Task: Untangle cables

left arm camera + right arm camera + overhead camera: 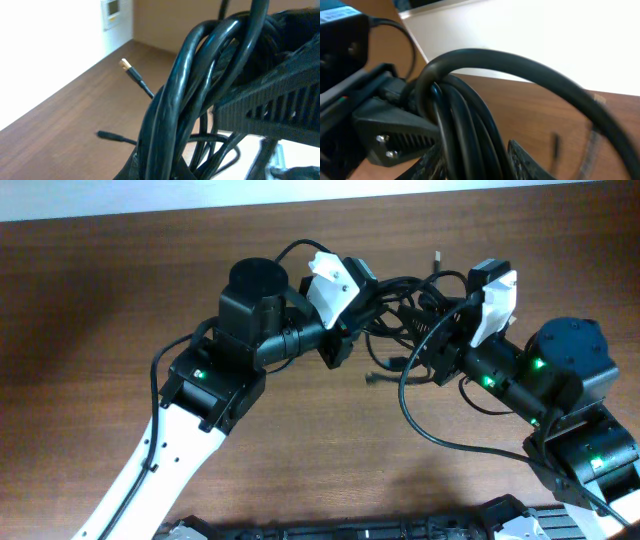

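The cables (pixel 400 305) are a knot of black cords held above the brown table between both arms. My left gripper (pixel 350 332) grips the bundle from the left. In the left wrist view the cables (pixel 170 110) run up through my left gripper (pixel 165 171), whose jaws are shut on them. My right gripper (pixel 427 330) meets the bundle from the right. In the right wrist view the cables (pixel 465 130) pass between its fingers (pixel 526 161) with a small gap on one side, so my right gripper (pixel 480 162) stands open around them. Loose plug ends (pixel 125 64) stick out.
Another plug end (pixel 375 377) hangs below the bundle over the wooden table (pixel 100 300). The right arm's own wire (pixel 430 430) loops low across the table. A black rail (pixel 350 530) runs along the front edge. A pale wall (pixel 50 40) lies beyond the table.
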`<state>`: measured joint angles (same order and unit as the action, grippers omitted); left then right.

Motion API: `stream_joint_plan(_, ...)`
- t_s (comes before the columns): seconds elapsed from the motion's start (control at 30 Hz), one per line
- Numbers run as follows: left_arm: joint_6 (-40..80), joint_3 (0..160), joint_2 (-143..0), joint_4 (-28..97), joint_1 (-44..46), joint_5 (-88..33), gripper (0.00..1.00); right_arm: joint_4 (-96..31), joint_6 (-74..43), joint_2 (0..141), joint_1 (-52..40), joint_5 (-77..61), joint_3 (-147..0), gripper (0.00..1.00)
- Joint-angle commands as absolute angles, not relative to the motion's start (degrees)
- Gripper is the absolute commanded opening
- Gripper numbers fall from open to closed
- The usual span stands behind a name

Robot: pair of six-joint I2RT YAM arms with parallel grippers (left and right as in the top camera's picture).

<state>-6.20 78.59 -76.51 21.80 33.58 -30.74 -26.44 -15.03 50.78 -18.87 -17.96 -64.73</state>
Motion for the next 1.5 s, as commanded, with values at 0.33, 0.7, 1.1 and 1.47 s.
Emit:
stream_joint_plan(0.33, -24.69, 79.18, -76.07, 23.77, 33.23, -23.92, 0.0, -30.83, -5.32, 50.35, -18.68, -14.55, -65.49, 0.38)
stream_joint_plan(0.7, -36.97, 79.18, -76.07, 26.89, 33.23, -15.97, 0.0, -37.98, 6.68, 50.13, -18.68, -19.92, -65.49, 0.45)
stream_joint_plan(1.1, -40.14, 79.18, -76.07, 30.92, 33.26, -10.66, 0.0, -38.44, 11.44, 50.13, -18.68, -20.34, -65.49, 0.89)
stream_joint_plan(1.47, -54.24, 79.18, -76.07, 34.2, 33.26, -34.39, 0.0, -38.39, 22.28, 50.24, -18.68, -20.69, -65.49, 0.9)
